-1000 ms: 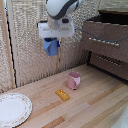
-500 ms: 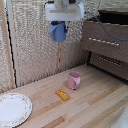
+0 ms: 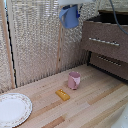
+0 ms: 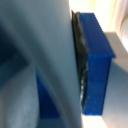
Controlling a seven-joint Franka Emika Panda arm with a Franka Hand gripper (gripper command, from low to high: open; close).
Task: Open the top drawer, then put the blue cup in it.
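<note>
Gripper (image 3: 70,6) clenched on faceted blue cup (image 3: 69,17), held high; top drawer (image 3: 105,41) dark wood w/ thin silver bar handle, pulled open

a home: wooden table top, woven screen (image 3: 40,42), dresser (image 3: 107,42)

The white end effector (image 3: 70,4) is cut off by the exterior view's upper edge, so its jaws cannot be read. The faceted blue plastic cup (image 3: 69,17) beneath it is blurred. The wrist view is a smear (only a blue gripper finger is sharp). The round patterned white plate (image 3: 12,109) and the pulled-out dark brown wooden top drawer (image 3: 106,39) run past the frame.
</note>
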